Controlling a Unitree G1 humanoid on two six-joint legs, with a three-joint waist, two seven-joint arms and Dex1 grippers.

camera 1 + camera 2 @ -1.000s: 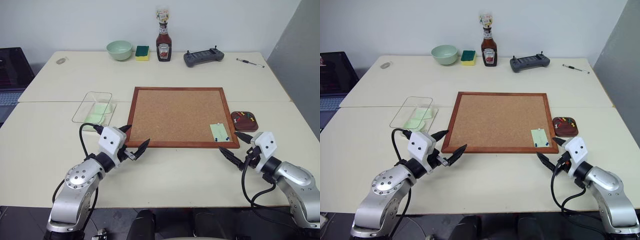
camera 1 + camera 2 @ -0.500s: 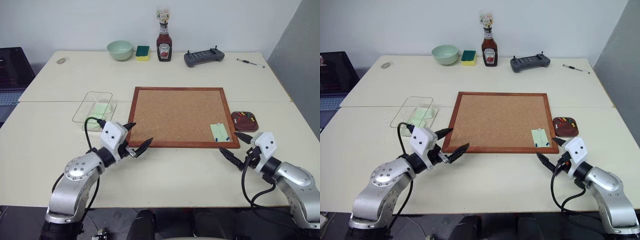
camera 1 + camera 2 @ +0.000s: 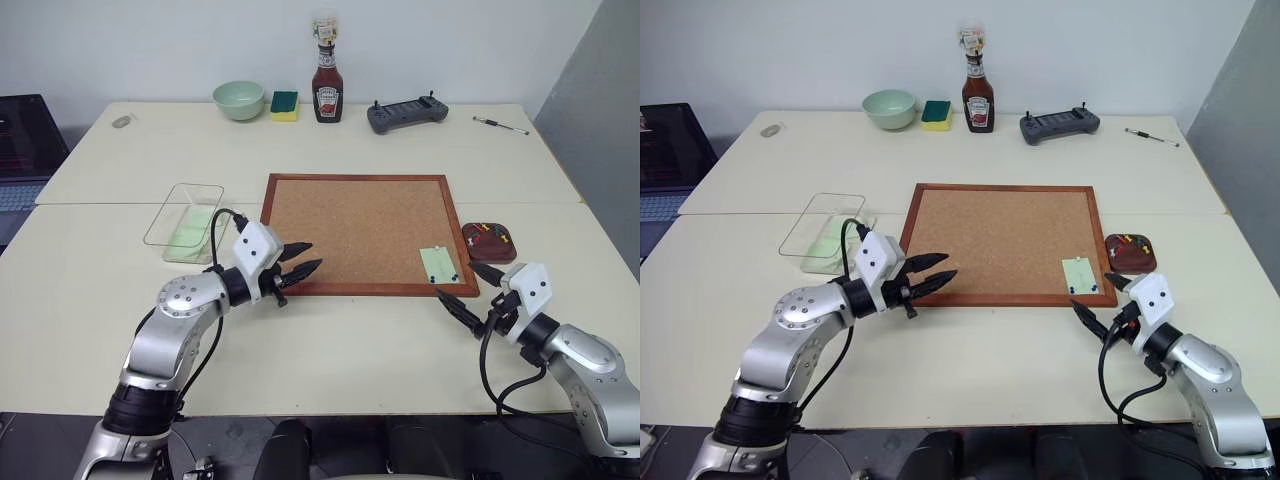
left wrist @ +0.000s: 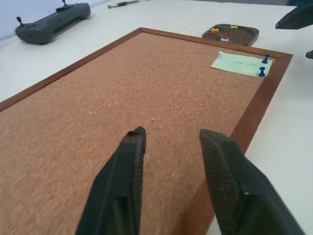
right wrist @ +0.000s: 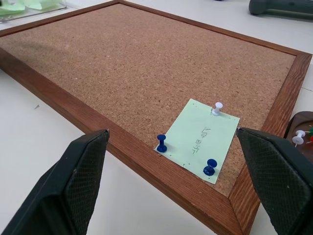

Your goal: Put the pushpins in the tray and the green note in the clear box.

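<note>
The green note (image 5: 201, 140) is pinned at the near right corner of the corkboard (image 3: 350, 225). Two blue pushpins (image 5: 161, 143) hold its near edge, and a white pin (image 5: 217, 107) holds the middle of its far edge. Just right of the board sits the dark red tray (image 3: 488, 241), with several coloured pins in it. Left of the board stands the clear box (image 3: 185, 218), with pale green slips inside. My left gripper (image 3: 312, 256) hovers over the board's near left corner, its fingers narrowly apart and empty. My right gripper (image 3: 455, 280) is open wide in front of the note.
Along the far edge of the table stand a mint bowl (image 3: 239, 98), a sponge (image 3: 284, 104), a ketchup bottle (image 3: 327, 88), a grey controller (image 3: 406, 113) and a pen (image 3: 500, 125). A laptop (image 3: 25, 140) lies at the far left.
My left gripper has moved forward and right, from the table in front of the board to over its near left corner, and its fingers have narrowed. The right arm has kept still.
</note>
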